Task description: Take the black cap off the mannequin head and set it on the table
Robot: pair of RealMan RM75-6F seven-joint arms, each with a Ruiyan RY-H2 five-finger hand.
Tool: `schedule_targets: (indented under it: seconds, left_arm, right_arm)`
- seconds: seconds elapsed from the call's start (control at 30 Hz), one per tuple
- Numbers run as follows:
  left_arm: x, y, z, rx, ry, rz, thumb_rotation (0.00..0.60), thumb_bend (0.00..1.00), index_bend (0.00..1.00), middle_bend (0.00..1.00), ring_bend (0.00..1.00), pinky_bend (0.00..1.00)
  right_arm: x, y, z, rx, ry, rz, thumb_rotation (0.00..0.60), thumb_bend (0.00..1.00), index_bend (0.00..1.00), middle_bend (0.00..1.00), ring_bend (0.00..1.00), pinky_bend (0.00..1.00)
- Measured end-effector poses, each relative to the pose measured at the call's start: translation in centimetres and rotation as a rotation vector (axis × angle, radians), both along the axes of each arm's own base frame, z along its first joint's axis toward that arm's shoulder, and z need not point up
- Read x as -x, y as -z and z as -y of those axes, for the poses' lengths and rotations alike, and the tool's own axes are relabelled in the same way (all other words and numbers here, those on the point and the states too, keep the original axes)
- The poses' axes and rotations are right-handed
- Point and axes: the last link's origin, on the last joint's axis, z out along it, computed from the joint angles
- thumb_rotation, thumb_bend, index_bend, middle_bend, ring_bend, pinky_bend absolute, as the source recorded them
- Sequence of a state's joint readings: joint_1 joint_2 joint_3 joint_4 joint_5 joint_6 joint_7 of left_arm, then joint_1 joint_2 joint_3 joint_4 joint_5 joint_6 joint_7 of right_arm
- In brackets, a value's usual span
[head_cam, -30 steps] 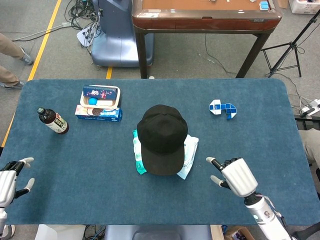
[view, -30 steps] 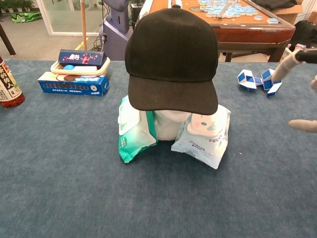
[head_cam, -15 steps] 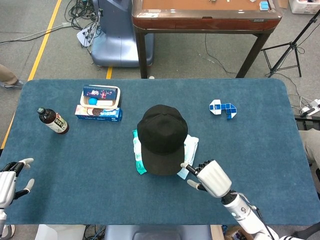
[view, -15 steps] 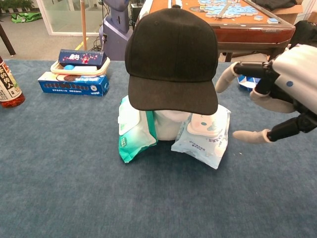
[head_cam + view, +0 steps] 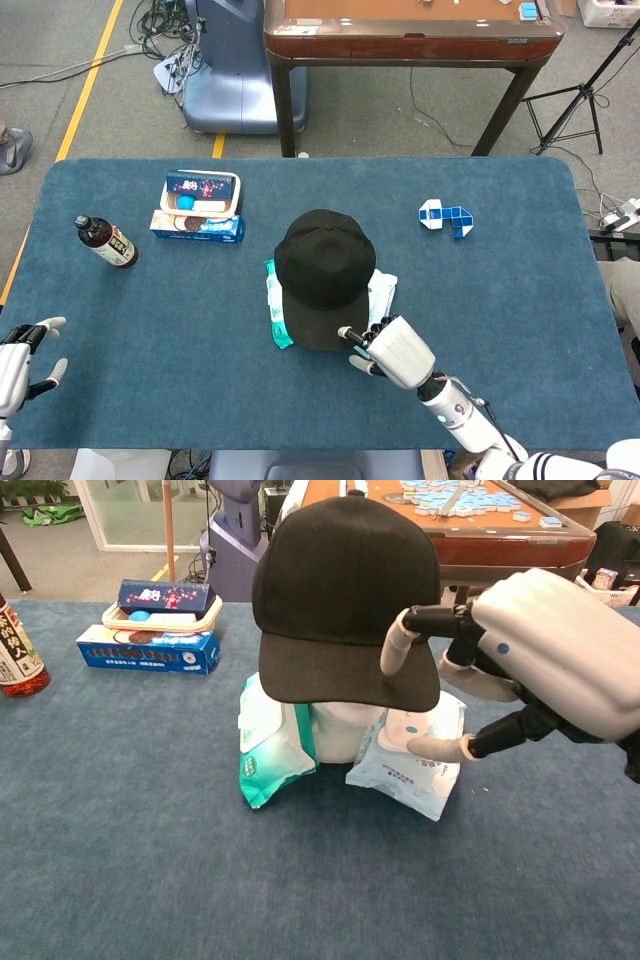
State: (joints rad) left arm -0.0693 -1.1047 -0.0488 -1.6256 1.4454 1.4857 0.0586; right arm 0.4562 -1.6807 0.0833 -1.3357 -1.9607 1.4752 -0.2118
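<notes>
The black cap [image 5: 323, 272] [image 5: 347, 590] sits on the white mannequin head [image 5: 342, 728], brim toward me. My right hand [image 5: 388, 350] [image 5: 520, 670] is at the brim's right side with its fingers spread. One finger reaches over the brim's top and the thumb lies below it, with nothing pinched between them. My left hand [image 5: 22, 361] rests open at the table's near left edge, far from the cap.
Wet-wipe packs [image 5: 272, 742] [image 5: 414, 750] lean against the mannequin base. A bottle [image 5: 105, 241] stands at the left, a stack of snack boxes [image 5: 199, 207] at the back left, a blue-white twist puzzle [image 5: 446, 216] at the back right. The blue tablecloth [image 5: 520, 300] covers the table.
My right hand has swept left from the table's right side to the cap's brim, fingers still spread. The cap and my left hand have not moved.
</notes>
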Motion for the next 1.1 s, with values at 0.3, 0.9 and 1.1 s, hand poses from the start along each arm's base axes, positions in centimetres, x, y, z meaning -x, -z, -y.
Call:
schedule_targets:
  seconds: [0.3, 0.9, 1.1]
  left_arm:
    - [0.1, -0.1, 0.0, -0.003, -0.002, 0.002, 0.6, 0.3, 0.27, 0.4, 0.29, 0.52]
    - [0.1, 0.0, 0.0, 0.0, -0.01, -0.002, 0.6, 0.3, 0.27, 0.4, 0.29, 0.52]
    - [0.1, 0.1, 0.0, 0.001, -0.009, -0.005, 0.6, 0.3, 0.27, 0.4, 0.29, 0.52]
  right_arm:
    - [-0.5, 0.8, 1.2, 0.026, -0.023, 0.022, 0.6, 0.0, 0.45, 1.0, 0.97, 1.0]
    - [-1.2, -0.1, 2.6, 0.111, -0.055, 0.078, 0.6, 0.02, 0.48, 1.0, 0.97, 1.0]
    - [-1.5, -0.5, 2.5, 0.116, -0.065, 0.08, 0.6, 0.11, 0.5, 1.0, 0.97, 1.0]
